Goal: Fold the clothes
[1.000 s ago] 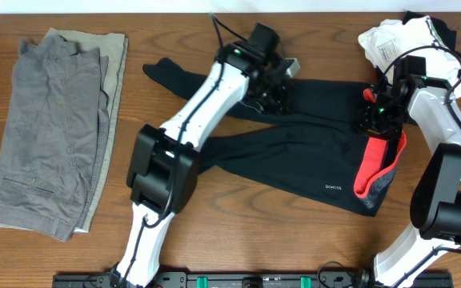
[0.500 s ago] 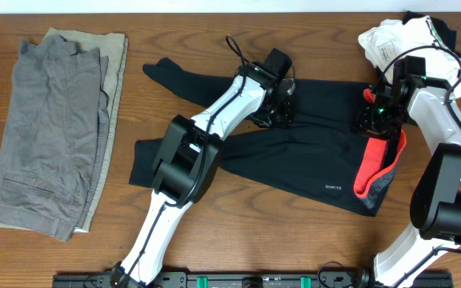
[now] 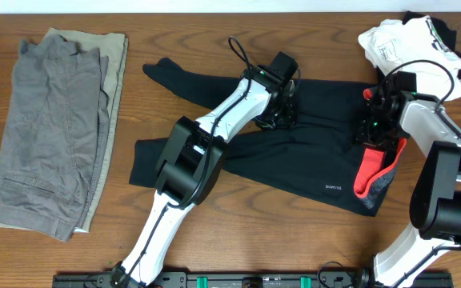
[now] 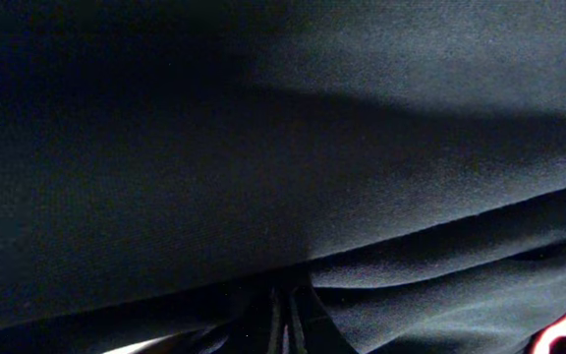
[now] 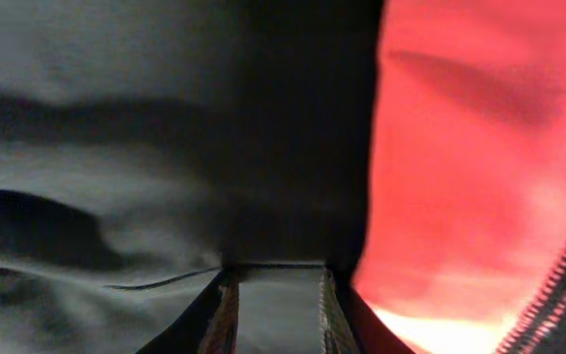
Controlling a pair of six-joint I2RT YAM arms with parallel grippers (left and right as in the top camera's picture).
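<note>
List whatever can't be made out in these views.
- Left tool: overhead, its own body covers the fingertips; the left wrist view shows them only dimly against near-black leggings fabric.
- Logo on the leggings: overhead, too small to read.
- White bundle: overhead, partly behind the right arm; its pieces cannot be told apart.
- Grey folded clothes: overhead, lower layers hidden under the top one.

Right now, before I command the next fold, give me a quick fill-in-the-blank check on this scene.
1. The leggings are mostly ___.
2. The waistband by the right gripper shows ___ inside.
3. The folded grey garments lie on the ___ arm's side of the table.
4. The crumpled garment beyond the right arm is ___.

Missing words: black; red; left; white.
</note>
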